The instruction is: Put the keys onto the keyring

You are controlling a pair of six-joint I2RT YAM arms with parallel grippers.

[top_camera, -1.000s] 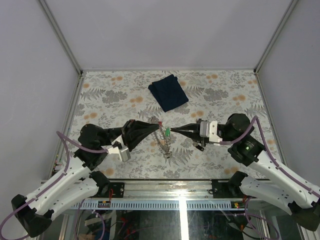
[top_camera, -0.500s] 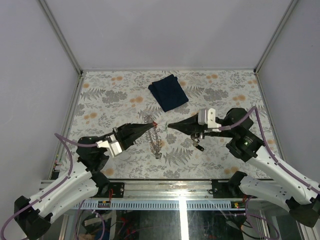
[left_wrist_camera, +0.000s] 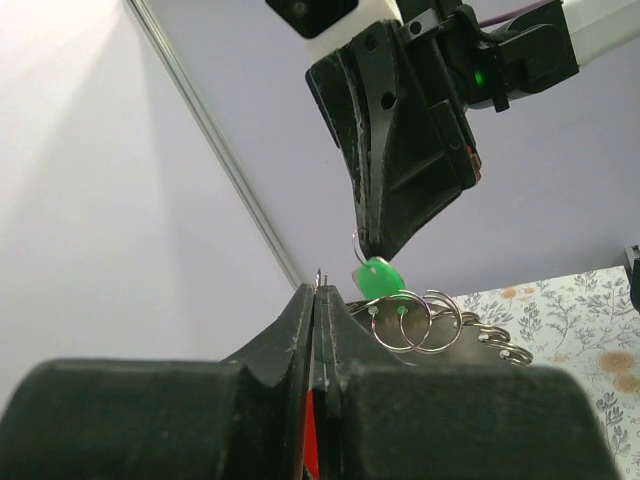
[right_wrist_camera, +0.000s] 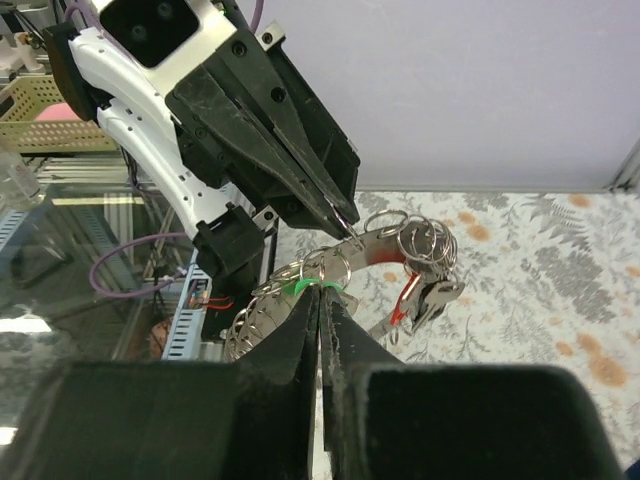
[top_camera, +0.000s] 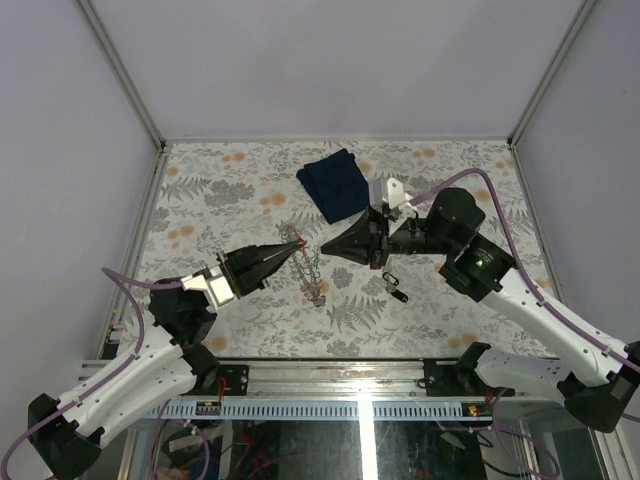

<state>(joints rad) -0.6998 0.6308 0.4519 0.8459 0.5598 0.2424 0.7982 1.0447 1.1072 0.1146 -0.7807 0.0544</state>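
My left gripper (top_camera: 298,243) is shut on one end of the keyring (top_camera: 312,275), a silvery linked loop hanging down from its tip above the table. In the left wrist view the shut gripper (left_wrist_camera: 320,292) has thin metal ends poking out, with split rings (left_wrist_camera: 415,320) beside it. My right gripper (top_camera: 326,247) is shut on a green key (right_wrist_camera: 298,288) and holds it against the keyring (right_wrist_camera: 380,245), close to the left fingertips (right_wrist_camera: 345,225). The green key (left_wrist_camera: 378,278) also shows in the left wrist view. A red key (right_wrist_camera: 405,300) and a silvery key (right_wrist_camera: 437,293) hang on the ring.
A dark blue folded cloth (top_camera: 337,185) lies at the back middle of the floral table (top_camera: 450,175). A small black key (top_camera: 397,290) lies on the table under the right arm. White walls and metal posts enclose the table.
Both grippers have stayed high above the table with the keyring. The left arm has drawn back to the left; the right wrist has swung up toward the cloth, its tip nearer the left tip.
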